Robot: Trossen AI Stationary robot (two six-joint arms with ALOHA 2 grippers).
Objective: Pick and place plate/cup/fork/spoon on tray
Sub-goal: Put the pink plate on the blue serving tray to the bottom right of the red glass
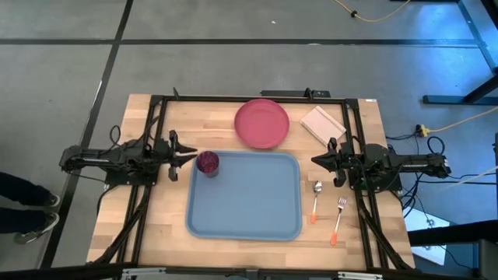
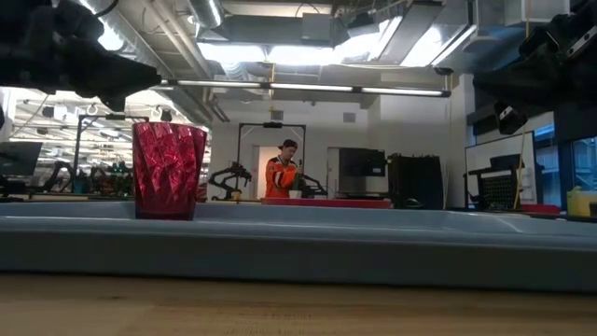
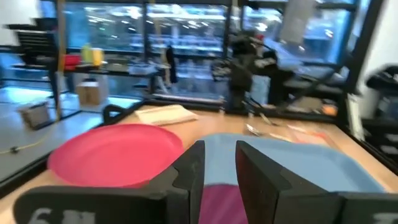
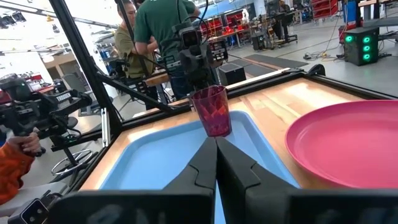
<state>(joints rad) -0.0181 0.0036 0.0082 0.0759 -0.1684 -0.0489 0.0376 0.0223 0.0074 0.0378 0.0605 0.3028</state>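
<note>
Maroon cup upright in tray corner; left end effector slightly parted, empty; right end effector closed, empty.

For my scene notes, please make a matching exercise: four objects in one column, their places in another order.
Objects:
1. cup
2. plate
3. spoon
4. fork

Places:
A. on the wood beyond the tray
B. in a tray corner
C. nearest the table's right edge
D. just right of the tray

Pairs: 1-B, 2-A, 3-D, 4-C
</note>
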